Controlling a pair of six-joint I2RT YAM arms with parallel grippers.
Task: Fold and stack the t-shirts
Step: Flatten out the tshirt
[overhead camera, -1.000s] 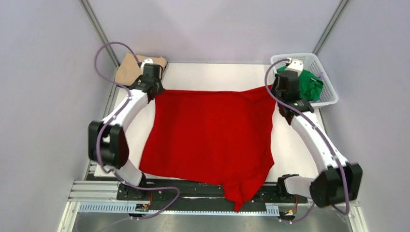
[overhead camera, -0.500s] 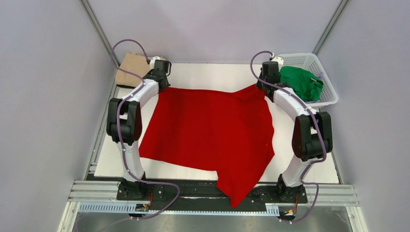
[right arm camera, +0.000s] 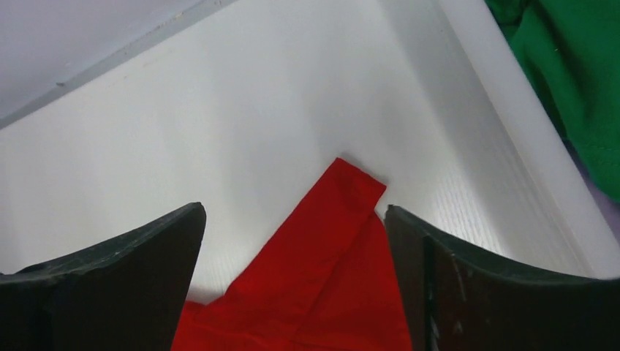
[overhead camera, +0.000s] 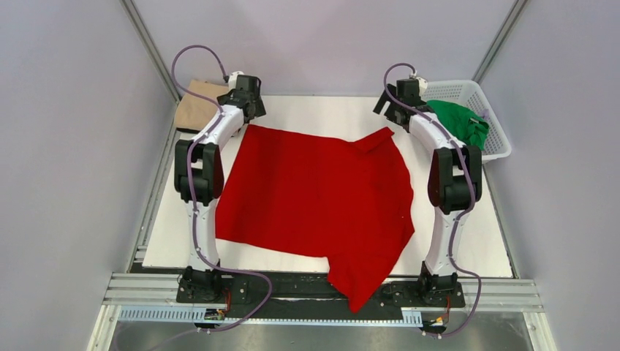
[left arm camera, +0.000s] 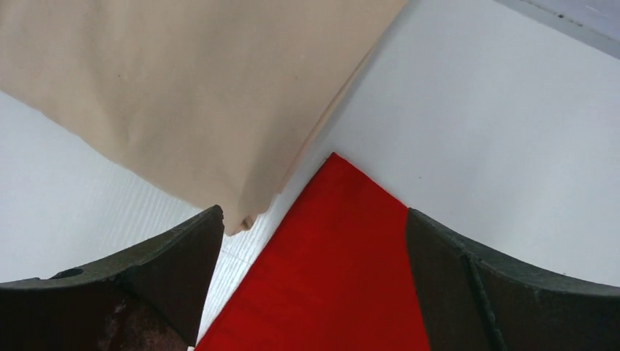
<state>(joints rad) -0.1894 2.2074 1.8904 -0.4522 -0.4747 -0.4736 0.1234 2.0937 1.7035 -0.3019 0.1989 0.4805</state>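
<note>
L claw [left arm camera: 311,223] & R claw [right arm camera: 292,216], jaws wide, over red t-shirt's [overhead camera: 314,194] far corners

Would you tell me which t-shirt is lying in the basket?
The green t-shirt, bunched in the basket; the red t-shirt and the tan t-shirt lie on the table.

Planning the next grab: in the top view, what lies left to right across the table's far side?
tan t-shirt → left hand → red t-shirt → right hand → green t-shirt, lying in the white basket
</note>
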